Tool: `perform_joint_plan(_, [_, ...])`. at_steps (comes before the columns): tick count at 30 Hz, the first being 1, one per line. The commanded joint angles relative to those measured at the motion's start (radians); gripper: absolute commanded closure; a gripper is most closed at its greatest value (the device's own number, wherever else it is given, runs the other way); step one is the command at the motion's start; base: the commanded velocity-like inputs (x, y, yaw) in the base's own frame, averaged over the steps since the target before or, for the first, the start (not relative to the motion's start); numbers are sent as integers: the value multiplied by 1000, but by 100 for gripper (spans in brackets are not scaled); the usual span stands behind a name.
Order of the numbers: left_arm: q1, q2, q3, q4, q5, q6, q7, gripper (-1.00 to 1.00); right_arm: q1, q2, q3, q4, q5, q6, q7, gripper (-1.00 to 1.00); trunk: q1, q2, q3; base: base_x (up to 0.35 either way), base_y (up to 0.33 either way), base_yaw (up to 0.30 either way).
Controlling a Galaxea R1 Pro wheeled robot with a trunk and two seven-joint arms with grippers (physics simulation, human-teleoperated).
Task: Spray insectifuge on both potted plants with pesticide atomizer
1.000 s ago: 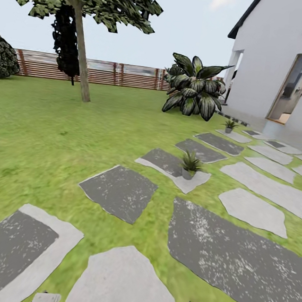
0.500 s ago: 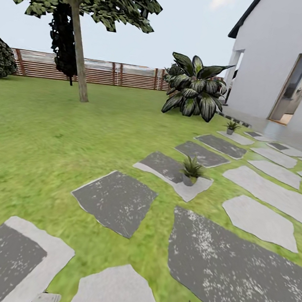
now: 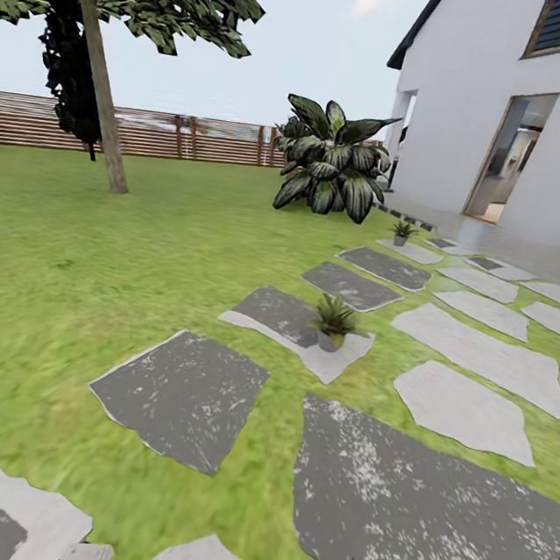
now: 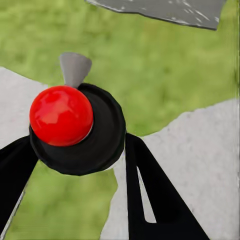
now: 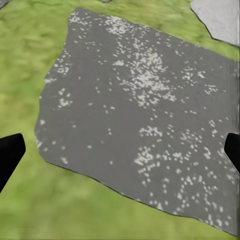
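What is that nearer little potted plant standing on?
The nearer potted plant stands on a stepping stone that is dark grey with a pale edge; the pot sits near the pale part. Grass surrounds the stone. The patch of stone directly under the pot is covered.

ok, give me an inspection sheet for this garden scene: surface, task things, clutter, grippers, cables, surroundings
Surface: green lawn with grey and pale stepping stones.
Job's things: near potted plant upright on a stone; far potted plant near the house; atomizer, red ball on black top, between the left gripper's fingers.
Clutter: nothing seen.
Grippers: left gripper shut on the atomizer; right gripper open, over a dark stone.
Cables: nothing seen.
Surroundings: striped-leaf shrub, tree, slatted fence, white house with an open doorway.
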Motion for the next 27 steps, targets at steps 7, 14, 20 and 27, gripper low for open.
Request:
perform_joint_plan(7, [-1, 0, 8, 0, -10, -3, -6, 100, -1, 0, 0, 1, 9, -2, -7, -100, 1, 0, -1, 340, 0, -244])
perform_joint_plan(14, [-1, 0, 9, 0, -10, -3, -5, 100, -1, 0, 0, 1, 10, -2, -7, -100, 1, 0, -1, 340, 0, -182])
perform_joint_plan(20, [-1, 0, 9, 0, -10, -2, -6, 100, -1, 0, 0, 1, 10, -2, -7, -100, 1, 0, -1, 340, 0, -9])
perform_joint_plan(27, [-1, 0, 9, 0, -10, -2, -5, 100, -1, 0, 0, 1, 10, -2, -7, -100, 1, 0, -1, 340, 0, -143])
